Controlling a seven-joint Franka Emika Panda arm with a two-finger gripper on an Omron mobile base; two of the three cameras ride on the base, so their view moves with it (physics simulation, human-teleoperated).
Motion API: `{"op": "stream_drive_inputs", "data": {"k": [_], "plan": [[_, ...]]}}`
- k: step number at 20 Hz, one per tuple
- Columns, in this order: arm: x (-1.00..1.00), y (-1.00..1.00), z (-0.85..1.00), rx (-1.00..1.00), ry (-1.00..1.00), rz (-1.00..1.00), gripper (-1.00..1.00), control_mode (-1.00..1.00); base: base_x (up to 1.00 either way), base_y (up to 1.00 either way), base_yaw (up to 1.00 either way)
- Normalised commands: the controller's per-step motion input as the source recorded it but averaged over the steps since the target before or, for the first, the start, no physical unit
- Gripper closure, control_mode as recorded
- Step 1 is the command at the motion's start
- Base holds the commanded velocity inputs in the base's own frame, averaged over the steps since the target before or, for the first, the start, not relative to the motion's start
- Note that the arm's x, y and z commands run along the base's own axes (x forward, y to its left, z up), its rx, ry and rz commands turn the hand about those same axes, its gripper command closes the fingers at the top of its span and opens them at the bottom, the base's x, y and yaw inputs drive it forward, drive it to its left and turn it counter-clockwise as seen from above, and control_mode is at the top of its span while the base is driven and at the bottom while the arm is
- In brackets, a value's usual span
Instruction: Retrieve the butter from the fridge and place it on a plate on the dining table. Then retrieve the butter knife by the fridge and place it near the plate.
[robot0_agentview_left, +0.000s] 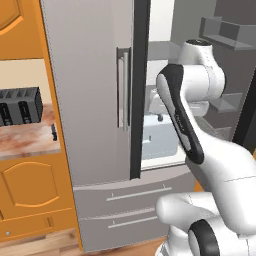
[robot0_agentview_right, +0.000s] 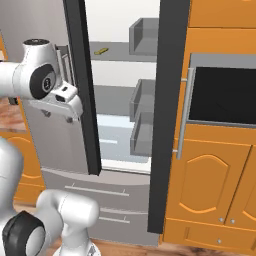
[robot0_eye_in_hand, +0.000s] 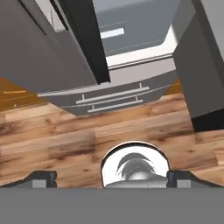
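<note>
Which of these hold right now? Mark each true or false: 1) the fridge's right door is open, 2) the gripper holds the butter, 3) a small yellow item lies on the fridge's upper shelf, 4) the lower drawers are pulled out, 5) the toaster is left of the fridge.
1) True: the fridge has its right door swung open.
2) False: the gripper is open and empty.
3) True: likely the butter.
4) False: both lower drawers are shut.
5) True: the black toaster stands on the counter.
</note>
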Motion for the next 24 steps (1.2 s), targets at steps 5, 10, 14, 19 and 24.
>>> {"op": "stream_drive_inputs", "data": {"k": [5,10,14,19,24], "plan": [[0.23,0.84,0.31,-0.04,-0.65,-0.06,-1.00,-1.00,0.00,0.00,0.00],[0.44,0.09,0.11,-0.11,-0.09,-0.01,-1.00,-1.00,0.00,0.00,0.00],[0.53,0.08,0.00,-0.06,0.00,-0.01,-1.00,-1.00,0.00,0.00,0.00],[0.69,0.28,0.17,-0.15,0.05,0.00,-1.00,-1.00,0.00,0.00,0.00],[0.57,0.14,0.01,0.03,0.01,0.11,-1.00,-1.00,0.00,0.00,0.00]]}}
